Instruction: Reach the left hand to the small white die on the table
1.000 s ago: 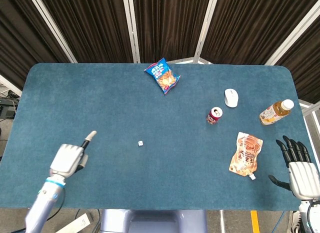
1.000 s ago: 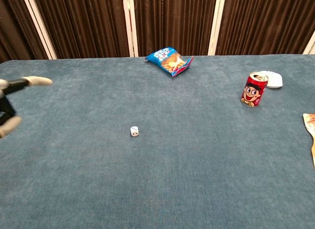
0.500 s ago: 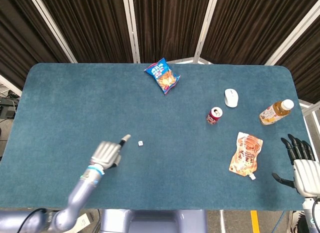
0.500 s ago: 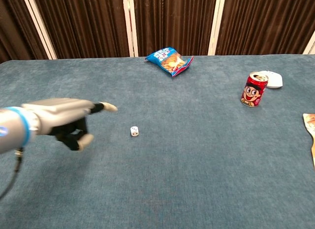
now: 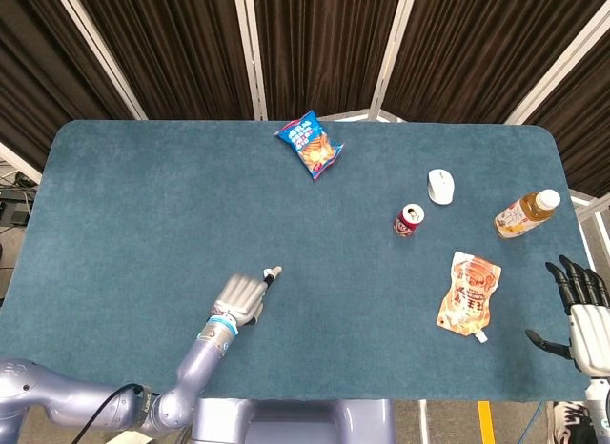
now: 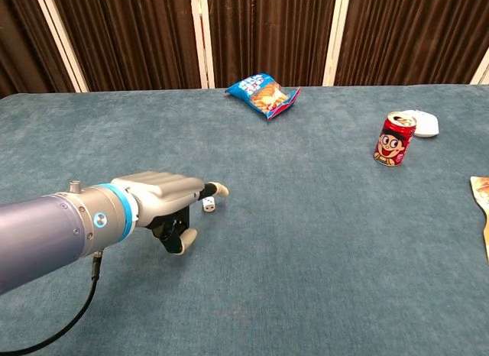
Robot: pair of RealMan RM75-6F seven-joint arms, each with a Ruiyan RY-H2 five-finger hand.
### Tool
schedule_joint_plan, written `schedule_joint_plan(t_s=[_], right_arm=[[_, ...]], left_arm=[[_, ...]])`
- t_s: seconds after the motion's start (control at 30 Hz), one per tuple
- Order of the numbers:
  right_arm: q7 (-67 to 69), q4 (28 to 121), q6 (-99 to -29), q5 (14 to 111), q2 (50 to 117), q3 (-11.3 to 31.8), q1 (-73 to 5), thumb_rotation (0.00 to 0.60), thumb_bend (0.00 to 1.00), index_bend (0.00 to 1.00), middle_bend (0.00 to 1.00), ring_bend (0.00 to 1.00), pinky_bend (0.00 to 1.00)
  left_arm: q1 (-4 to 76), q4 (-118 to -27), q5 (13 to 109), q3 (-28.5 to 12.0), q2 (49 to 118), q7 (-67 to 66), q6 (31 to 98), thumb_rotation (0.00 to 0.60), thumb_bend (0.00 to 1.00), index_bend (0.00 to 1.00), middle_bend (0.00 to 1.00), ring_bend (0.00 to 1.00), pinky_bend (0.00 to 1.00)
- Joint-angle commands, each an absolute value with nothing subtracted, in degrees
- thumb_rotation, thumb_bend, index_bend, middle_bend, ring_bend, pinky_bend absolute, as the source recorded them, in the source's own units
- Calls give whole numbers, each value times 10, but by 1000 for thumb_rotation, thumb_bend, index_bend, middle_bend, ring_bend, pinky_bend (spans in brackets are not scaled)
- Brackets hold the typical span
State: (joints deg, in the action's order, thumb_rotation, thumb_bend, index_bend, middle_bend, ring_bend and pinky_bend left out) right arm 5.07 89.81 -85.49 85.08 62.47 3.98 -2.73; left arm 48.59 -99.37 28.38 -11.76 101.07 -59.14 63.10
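We find the small white plastic die (image 6: 208,205) on the blue felt counter (image 6: 306,241), just beside and below the left robot hand (image 6: 164,207). That hand holds nothing: one finger extends past the die, the others curl under. The far-off right robot hand (image 5: 579,306) rests with fingers spread, empty.

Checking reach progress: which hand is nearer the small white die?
Left. The left hand is right at the die, one extended finger over it. The right hand sits at the table's far right edge, beyond the orange pouch.
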Motion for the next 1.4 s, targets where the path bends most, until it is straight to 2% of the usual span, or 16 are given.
schedule_joint_plan(t_s=[0.03, 0.97, 1.4], right_arm=[[50, 898, -857, 852, 625, 40, -27, 600, 4, 63, 0, 0, 0], [43, 901, -857, 855, 627, 40, -28, 600, 4, 62, 0, 0, 0], [30, 907, -867, 870, 629, 34, -24, 600, 5, 63, 0, 0, 0]], left_arm=[[490, -997, 284, -111, 1009, -586, 641, 600, 653, 0, 883, 879, 849], [500, -1021, 285, -49, 994, -550, 660, 600, 656, 0, 883, 880, 849], [472, -1078, 363, -7, 960, -512, 696, 600, 655, 0, 881, 876, 849]])
